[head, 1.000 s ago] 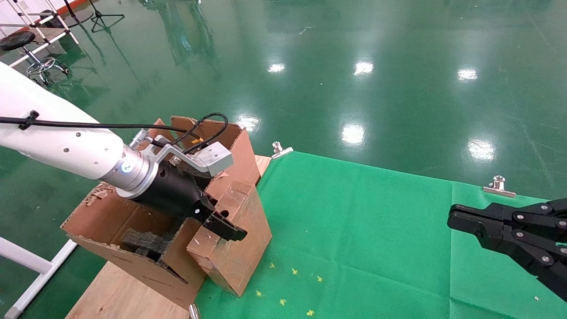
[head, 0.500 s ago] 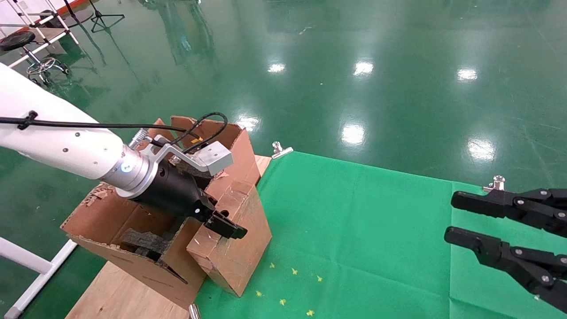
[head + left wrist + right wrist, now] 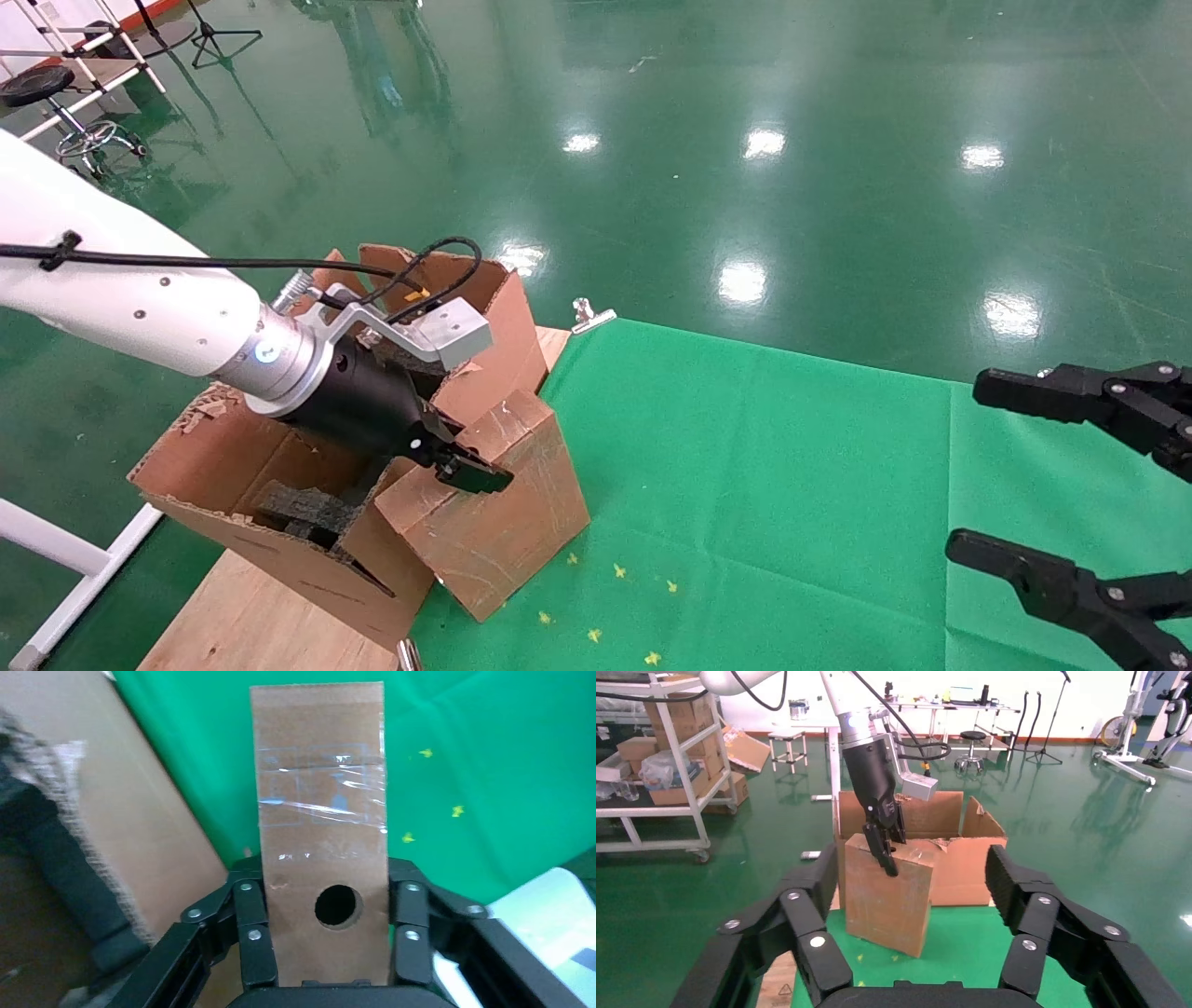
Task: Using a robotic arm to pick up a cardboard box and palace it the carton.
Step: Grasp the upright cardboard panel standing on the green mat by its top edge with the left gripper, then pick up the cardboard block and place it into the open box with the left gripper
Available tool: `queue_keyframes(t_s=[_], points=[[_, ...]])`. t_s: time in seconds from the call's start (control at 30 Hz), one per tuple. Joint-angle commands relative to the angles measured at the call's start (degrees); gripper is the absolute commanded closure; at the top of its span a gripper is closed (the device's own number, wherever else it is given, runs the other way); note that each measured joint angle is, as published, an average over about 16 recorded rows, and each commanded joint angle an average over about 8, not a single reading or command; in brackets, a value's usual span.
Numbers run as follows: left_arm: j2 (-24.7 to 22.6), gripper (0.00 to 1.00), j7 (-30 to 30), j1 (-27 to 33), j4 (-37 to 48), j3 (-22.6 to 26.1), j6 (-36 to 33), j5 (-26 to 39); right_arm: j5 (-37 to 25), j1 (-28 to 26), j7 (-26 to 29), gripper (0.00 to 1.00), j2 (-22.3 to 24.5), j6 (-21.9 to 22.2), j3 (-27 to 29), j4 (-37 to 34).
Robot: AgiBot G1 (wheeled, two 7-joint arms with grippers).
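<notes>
My left gripper (image 3: 461, 466), on the white robotic arm (image 3: 121, 298), is closing on the top of the small brown cardboard box (image 3: 498, 522). The box is tilted and rests on the green cloth beside the carton (image 3: 233, 466). In the left wrist view the box (image 3: 320, 832) sits between both fingers (image 3: 253, 938), with clear tape and a round hole (image 3: 338, 905) showing. The carton stands at the cloth's left edge with flaps up and black foam (image 3: 298, 508) inside. My right gripper (image 3: 1052, 485) is wide open and empty at the right; its wrist view shows the box (image 3: 888, 892) ahead.
A green cloth (image 3: 792, 485) covers the table, held by metal clips (image 3: 589, 315). Bare wood (image 3: 261, 615) shows under the carton. A glossy green floor lies beyond. Shelves with boxes (image 3: 673, 741) stand in the background.
The small box has turned a little as my left gripper closes on it. My right gripper has opened from nearly shut to wide open.
</notes>
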State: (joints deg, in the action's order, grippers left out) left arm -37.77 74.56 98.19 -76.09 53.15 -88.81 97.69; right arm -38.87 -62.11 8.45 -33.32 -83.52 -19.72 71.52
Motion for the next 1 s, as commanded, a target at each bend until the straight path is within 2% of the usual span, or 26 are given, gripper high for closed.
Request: queue_keyframes(t_s=[0.03, 0.27, 0.5, 0.77, 0.87, 1.0], points=[[-0.1, 1.00, -0.5, 0.3, 0.2, 0.3, 0.0, 0.4, 0.0, 0.0, 0.0, 0.00, 0.0, 0.0, 0.0, 0.0], [2.4, 1.00, -5.7, 6.4, 4.0, -2.3, -0.8, -5.1, 0.0, 0.0, 0.0, 0.00, 0.0, 0.0, 0.0, 0.0], [4.9, 1.00, -13.9, 16.5, 15.2, -5.1, -1.4, -7.9, 0.0, 0.0, 0.0, 0.00, 0.0, 0.0, 0.0, 0.0], [6.2, 1.00, -25.8, 27.4, 29.7, -2.7, -1.2, -0.9, 0.0, 0.0, 0.0, 0.00, 0.0, 0.0, 0.0, 0.0], [5.9, 1.00, -30.5, 28.6, 35.5, -0.5, -0.6, 2.9, 0.0, 0.0, 0.0, 0.00, 0.0, 0.0, 0.0, 0.0], [4.5, 1.00, -35.6, 27.3, 44.8, 2.0, 0.7, 6.2, 0.0, 0.0, 0.0, 0.00, 0.0, 0.0, 0.0, 0.0]])
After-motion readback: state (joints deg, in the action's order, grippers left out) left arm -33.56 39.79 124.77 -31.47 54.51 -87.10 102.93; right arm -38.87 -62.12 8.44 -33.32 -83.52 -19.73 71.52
